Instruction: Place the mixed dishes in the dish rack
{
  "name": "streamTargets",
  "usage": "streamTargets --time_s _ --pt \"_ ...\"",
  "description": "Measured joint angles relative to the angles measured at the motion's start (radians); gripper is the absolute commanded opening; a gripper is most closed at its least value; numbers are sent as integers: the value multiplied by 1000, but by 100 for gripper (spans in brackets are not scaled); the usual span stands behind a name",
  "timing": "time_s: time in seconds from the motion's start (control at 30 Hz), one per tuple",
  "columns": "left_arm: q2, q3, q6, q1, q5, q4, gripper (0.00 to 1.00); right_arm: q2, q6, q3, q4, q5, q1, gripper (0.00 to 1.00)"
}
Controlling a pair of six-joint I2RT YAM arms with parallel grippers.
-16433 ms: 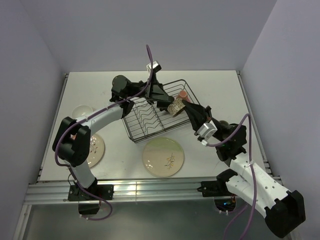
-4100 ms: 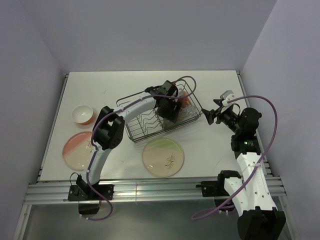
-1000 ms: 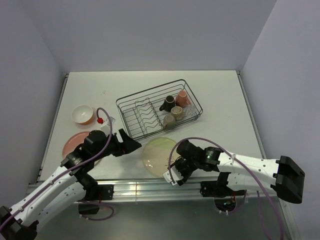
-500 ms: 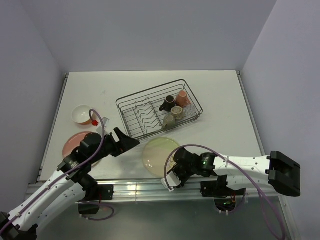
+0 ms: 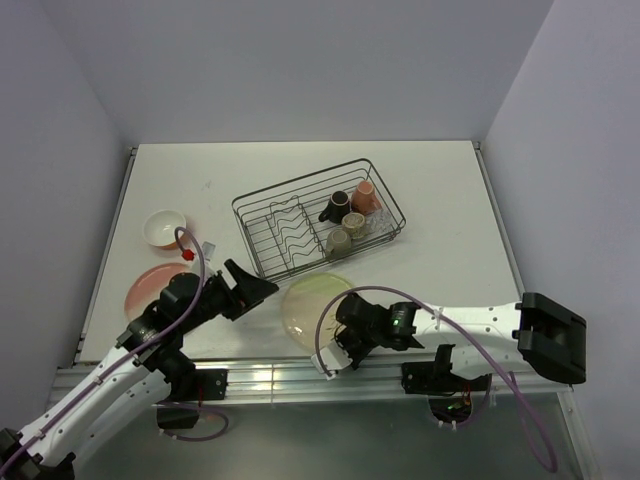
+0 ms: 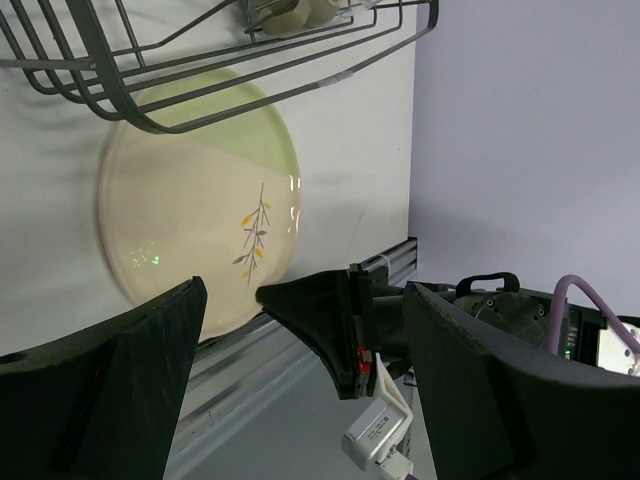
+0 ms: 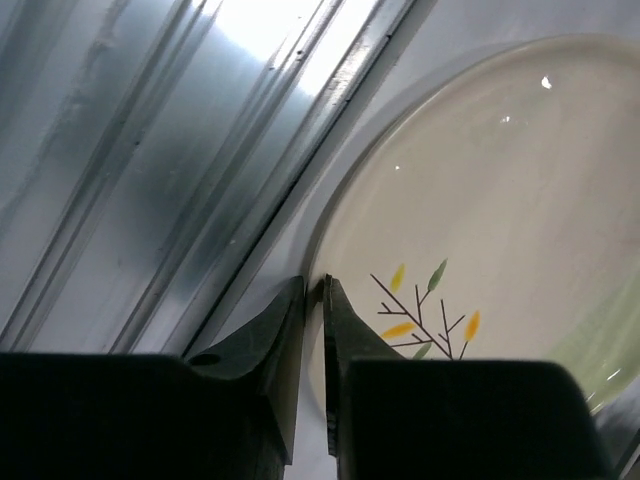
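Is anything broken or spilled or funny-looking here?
Nothing is broken or spilled. The green plate lies right at the near edge of the table, where the right gripper pinches its rim.

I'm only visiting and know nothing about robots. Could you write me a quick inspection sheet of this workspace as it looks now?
Surface: white table, with a faint mark at far left.
Job's things: dish rack holds mugs at its right end. The green-tinted plate, pink-tinted plate and orange bowl lie on the table outside it.
Clutter: nothing seen.
Grippers: left gripper is open, near the dish rack's corner. Right gripper pinches the green-tinted plate's near rim.
Cables: purple cables run along both arms; one loops over the green-tinted plate.
Surroundings: plain lavender walls, metal rail at the near edge.
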Motion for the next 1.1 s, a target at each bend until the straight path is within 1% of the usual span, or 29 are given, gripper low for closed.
streamTargets --time_s 0.03,0.2,0.27,0.3,0.5,0.57,0.73,0.83,1.1 --pt "-8 -8 -9 0 0 3 86 15 10 10 2 8 0 12" --pt "-33 -55 -56 -6 6 30 86 85 57 50 43 63 18 13" --pt "-31 -75 -73 -9 10 43 86 89 72 50 54 80 26 3" --pt "-30 -85 -83 -11 11 49 86 89 78 50 55 85 29 0" --pt "2 -106 -144 -18 10 72 85 82 121 52 52 94 34 0" --pt "11 -116 -180 -19 6 83 84 74 153 61 22 80 34 0" --pt "46 -162 -268 -27 2 95 84 27 264 110 -79 16 35 0" --pt "76 -180 -315 -34 2 95 83 20 318 158 -96 -9 34 0" --pt "167 -183 -358 -39 24 129 83 20 407 220 -109 -48 12 0"
